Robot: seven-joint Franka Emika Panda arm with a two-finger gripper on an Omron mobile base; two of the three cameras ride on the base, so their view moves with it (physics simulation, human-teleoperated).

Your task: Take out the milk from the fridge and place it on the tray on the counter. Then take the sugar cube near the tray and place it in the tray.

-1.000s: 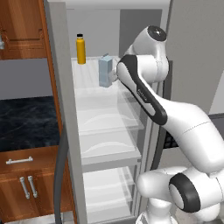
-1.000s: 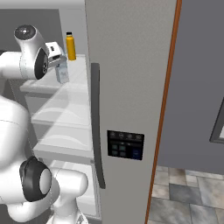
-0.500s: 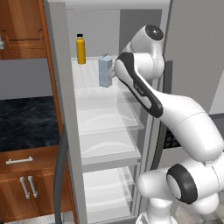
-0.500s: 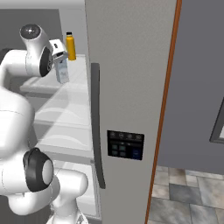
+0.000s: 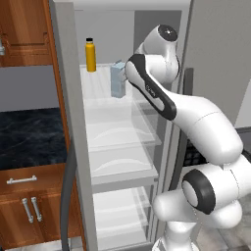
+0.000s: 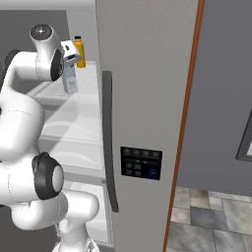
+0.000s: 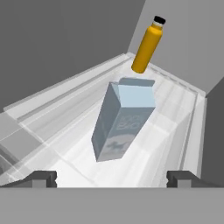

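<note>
Your tool (image 7: 112, 178) stands wide open with nothing between its two dark fingertips (image 7: 41, 178), which sit far apart at the bottom of the hand view, one on either side of the milk (image 7: 122, 122) and apart from it. In that view the pale blue-grey carton is straight ahead of the tool, standing on the top glass shelf (image 7: 65, 131) of the fridge (image 5: 147, 29), its gabled top facing you and its printed face turned toward the camera; the tilt you see there belongs to the rolled camera, since in the left base view the milk (image 5: 118, 79) stands upright. From the left base view you can see the arm (image 5: 196, 117) reaching up and into the open fridge, with its wrist just to the right of the carton and partly covering it, so the tool itself is hidden behind the wrist there. From the right base view the milk (image 6: 70, 78) shows just below and beside the hand, near the front edge of the same shelf. Behind the carton, toward the back wall, stands a yellow bottle (image 7: 148, 43) with a black cap, upright and well apart from the carton. To the left of the fridge in the left base view you have the black marbled bench (image 5: 29, 137) over brown cabinets with silver handles (image 5: 22, 180). The grey fridge door (image 6: 142, 98) with its dark handle and control panel (image 6: 141, 163) stands to the right in the right base view.
</note>
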